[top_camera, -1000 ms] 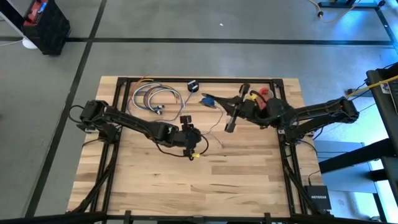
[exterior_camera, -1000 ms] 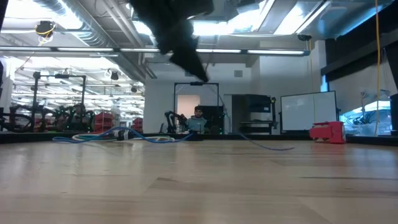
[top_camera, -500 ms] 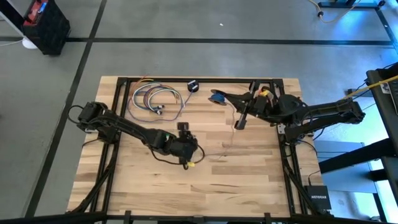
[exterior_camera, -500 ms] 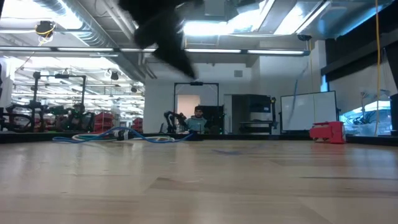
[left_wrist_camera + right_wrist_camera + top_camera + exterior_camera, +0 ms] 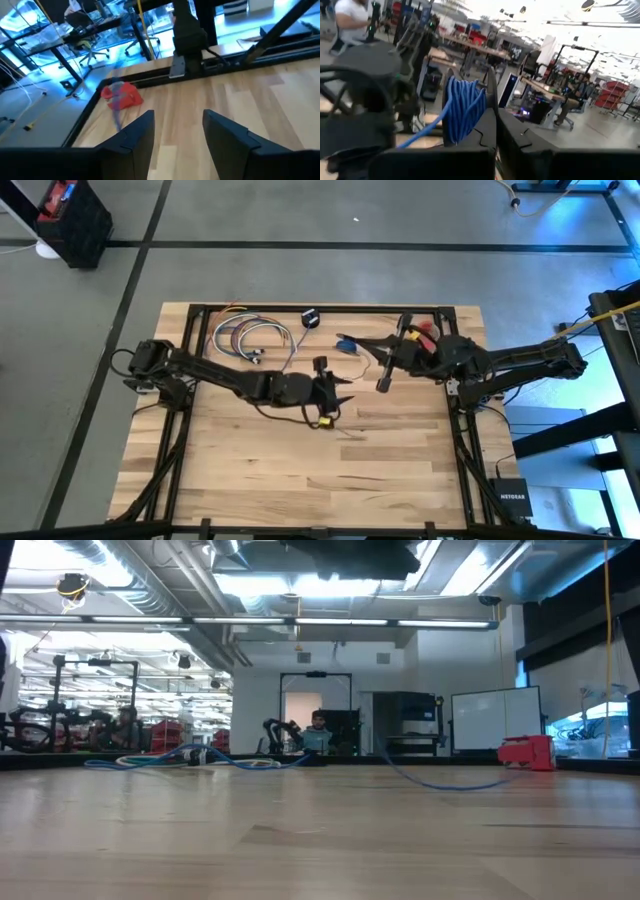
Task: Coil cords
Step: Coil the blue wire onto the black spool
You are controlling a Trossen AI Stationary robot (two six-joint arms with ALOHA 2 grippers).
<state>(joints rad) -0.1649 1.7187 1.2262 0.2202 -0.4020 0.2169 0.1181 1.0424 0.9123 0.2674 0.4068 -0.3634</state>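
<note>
- Looking down from above: the right gripper [image 5: 352, 343] sits toward one o'clock on the table [image 5: 400, 480], clenched on a blue bundle of cord [image 5: 346, 346]; the left gripper [image 5: 340, 390] hovers near centre, fingers apart and empty.
- A second set of cords [image 5: 245, 337] lies in loose loops at eleven o'clock.
- Low view: a blue strand [image 5: 440, 781] sags onto the wood, far back.
- Left wrist: parted fingers [image 5: 135, 135], nothing between them.
- Right wrist: blue coils [image 5: 462, 112] stacked against the closed fingers.
- Thin, limp and springy, I'd say; loops will slip, so pinch across the whole bundle.
</note>
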